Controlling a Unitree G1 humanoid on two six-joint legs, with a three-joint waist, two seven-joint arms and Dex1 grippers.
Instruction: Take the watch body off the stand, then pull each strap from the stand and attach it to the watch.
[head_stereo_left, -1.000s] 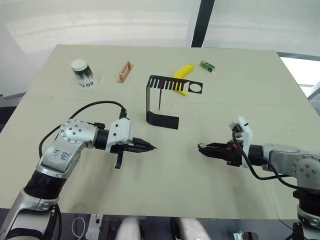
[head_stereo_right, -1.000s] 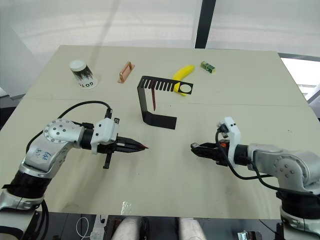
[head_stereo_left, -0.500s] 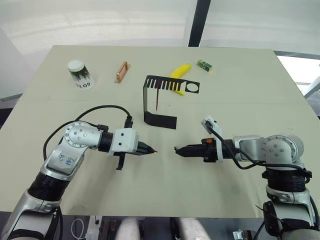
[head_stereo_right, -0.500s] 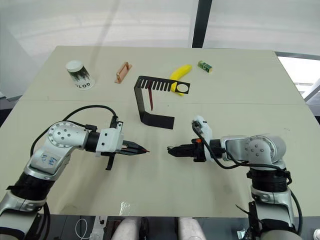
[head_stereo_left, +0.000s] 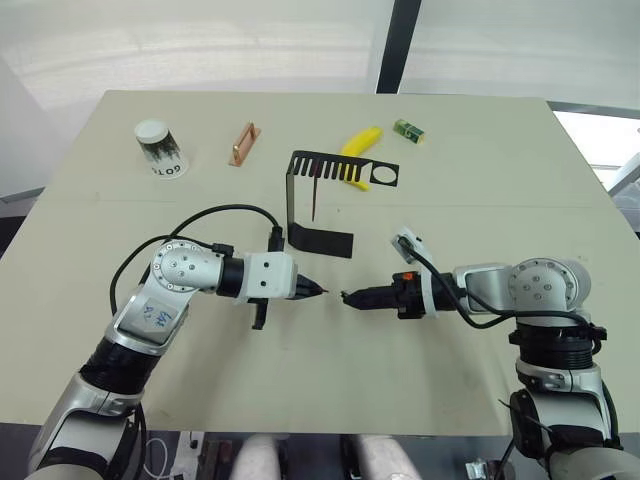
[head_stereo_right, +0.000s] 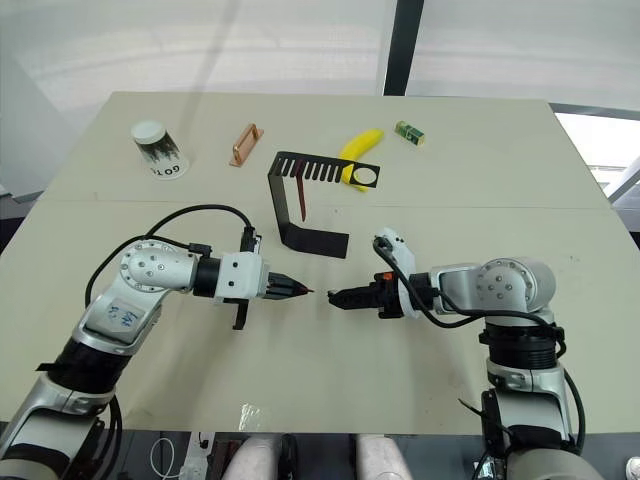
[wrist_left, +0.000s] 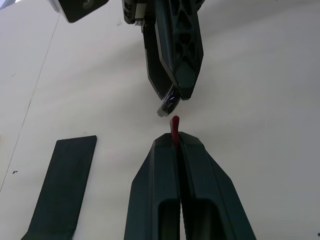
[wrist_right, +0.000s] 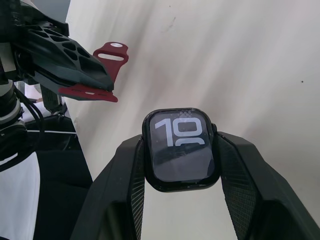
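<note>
Watch body (wrist_right: 180, 149) clamped between right gripper (wrist_right: 180, 165) fingers, screen showing white digits. Maroon strap (wrist_left: 174, 128) pinched edge-on in left gripper (wrist_left: 178, 145), tip just short of watch (small gap visible). Held above table (head_stereo_left: 330, 380), near stand (head_stereo_left: 318, 205). Second strap (head_stereo_left: 315, 196) hanging from stand's comb.

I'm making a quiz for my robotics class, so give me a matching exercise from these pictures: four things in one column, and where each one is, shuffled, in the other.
Things:
1. watch
2. red strap
3. second red strap
4. banana

Places:
A. hanging on the black stand
B. held in the right claw
C. lying on the table behind the stand
D. held in the left claw

Pairs: 1-B, 2-D, 3-A, 4-C
</note>
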